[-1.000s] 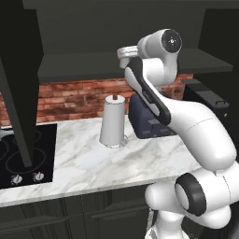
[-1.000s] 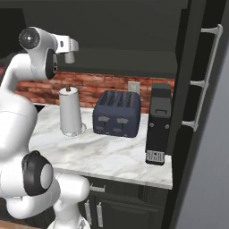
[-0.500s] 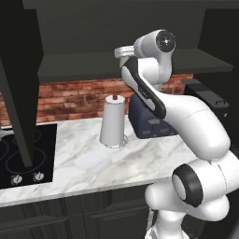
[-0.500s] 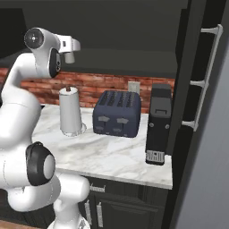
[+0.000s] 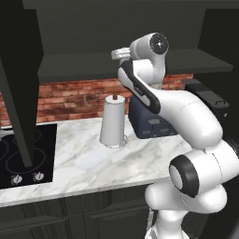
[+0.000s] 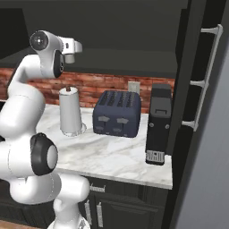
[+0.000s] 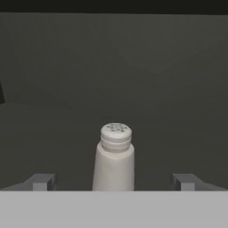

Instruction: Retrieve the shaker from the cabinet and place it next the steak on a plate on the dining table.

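The shaker [image 7: 115,160], small and pale with a perforated cap, stands upright on the dark shelf of the cabinet [image 7: 147,80] in the hand view. My gripper [image 7: 113,182] is open, its two fingertips [image 7: 42,181] spread wide on either side of the shaker and apart from it. In the base views my arm reaches up, its hand level with the cabinet shelf [image 5: 84,67] [image 6: 134,60]. The steak, the plate and the dining table are out of view.
On the marbled counter [image 5: 84,158] below the shelf stand a white paper-towel roll [image 5: 113,122] [image 6: 70,112], a dark blue toaster [image 6: 117,114] and a black coffee machine [image 6: 159,125]. A black cooktop [image 5: 18,156] lies left. A tall dark cabinet with silver handles [image 6: 206,76] is right.
My arm has edged a little further towards the cabinet shelf. The gripper has stayed open and the things on the counter have not moved.
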